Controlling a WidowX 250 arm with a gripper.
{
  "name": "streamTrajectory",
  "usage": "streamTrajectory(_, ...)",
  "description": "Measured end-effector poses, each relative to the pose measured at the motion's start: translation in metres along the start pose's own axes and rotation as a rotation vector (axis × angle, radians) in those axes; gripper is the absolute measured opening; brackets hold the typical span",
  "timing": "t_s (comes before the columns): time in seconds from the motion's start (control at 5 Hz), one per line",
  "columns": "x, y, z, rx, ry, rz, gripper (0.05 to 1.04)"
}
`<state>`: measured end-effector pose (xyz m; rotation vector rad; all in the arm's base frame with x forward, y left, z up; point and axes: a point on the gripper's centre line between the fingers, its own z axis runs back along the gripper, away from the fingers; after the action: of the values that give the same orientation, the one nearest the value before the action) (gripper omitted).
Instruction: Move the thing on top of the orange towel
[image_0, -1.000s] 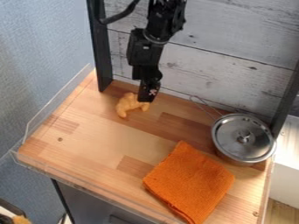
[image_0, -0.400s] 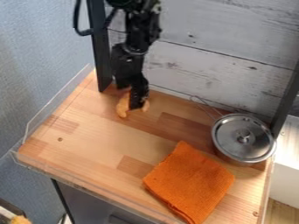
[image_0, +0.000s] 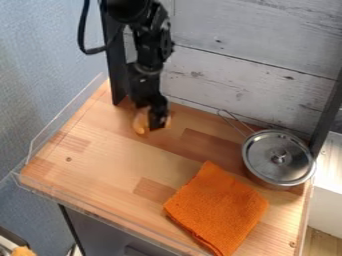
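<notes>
The croissant (image_0: 140, 122) lies on the counter (image_0: 113, 167), behind the towel (image_0: 217, 207) and off to its left in the view, well apart from it. The gripper (image_0: 158, 122) hangs at the croissant, likewise behind and left of the towel, and hides part of it; whether the pincer is apart, together or clamped on the croissant, I cannot tell. The towel lies flat, orange and bare. Behind it and to its right stands the pot (image_0: 260, 181), its lid (image_0: 267, 145) on, its wire handle (image_0: 234, 122) pointing away from the towel.
</notes>
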<state>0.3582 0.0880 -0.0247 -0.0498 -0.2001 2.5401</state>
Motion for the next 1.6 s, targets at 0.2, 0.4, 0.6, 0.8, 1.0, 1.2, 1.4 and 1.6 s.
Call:
streamTrajectory(0.2,-0.005,-0.005,-0.007,0.016,0.015,-0.004,1.0)
streamTrajectory(0.4,-0.006,-0.006,-0.013,0.02,0.018,-0.016,0.946)
streamTrajectory(0.6,-0.007,-0.009,-0.012,0.01,0.016,-0.009,0.681)
streamTrajectory(0.8,-0.006,-0.009,-0.012,0.013,0.012,-0.024,0.655)
streamTrajectory(1.0,-0.006,-0.007,-0.012,0.021,0.009,-0.035,0.655)
streamTrajectory(1.2,-0.008,-0.008,-0.005,0.049,-0.006,-0.104,0.654)
streamTrajectory(1.4,-0.015,-0.013,0.025,0.018,0.018,-0.168,0.655)
streamTrajectory(1.6,-0.034,-0.001,0.06,-0.02,0.048,-0.287,0.655)
